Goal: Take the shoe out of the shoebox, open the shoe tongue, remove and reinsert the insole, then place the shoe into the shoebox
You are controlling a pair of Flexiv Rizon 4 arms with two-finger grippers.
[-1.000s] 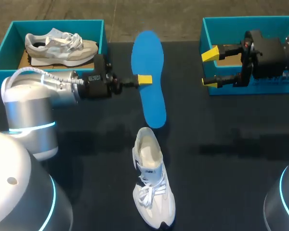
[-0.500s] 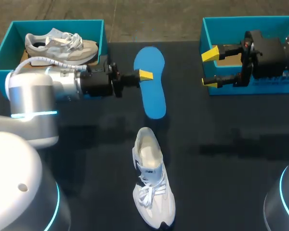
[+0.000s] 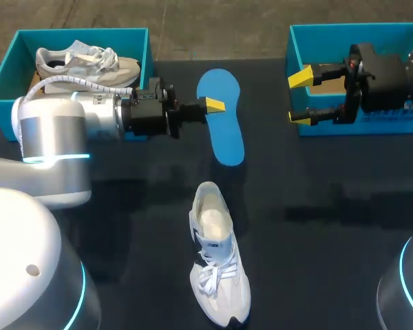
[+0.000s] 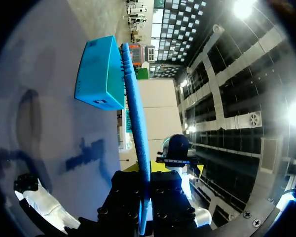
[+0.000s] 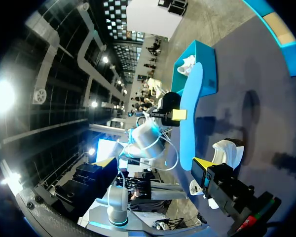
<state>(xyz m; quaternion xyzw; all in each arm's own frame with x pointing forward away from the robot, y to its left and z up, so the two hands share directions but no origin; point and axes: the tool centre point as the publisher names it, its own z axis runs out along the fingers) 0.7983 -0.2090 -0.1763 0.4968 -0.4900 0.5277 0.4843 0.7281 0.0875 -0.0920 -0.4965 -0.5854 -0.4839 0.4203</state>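
One blue insole (image 3: 221,118), pinched at its edge by the left end effector (image 3: 213,105), held tilted and clear of the worktop (image 3: 330,240) over its far middle; in the left wrist view it stands edge-on between the fingers

Two shoes: a white one (image 3: 217,265) lies at the near middle of the worktop, heel opening toward the insole, toe toward the near edge; a second, grey-white shoe (image 3: 89,64) sits in the left shoebox (image 3: 5,77)

Two teal shoeboxes, the left at the far left corner, the right shoebox (image 3: 297,41) at the far right corner

Right end effector (image 3: 300,97) spread, gripping nothing, at the right shoebox's near left corner
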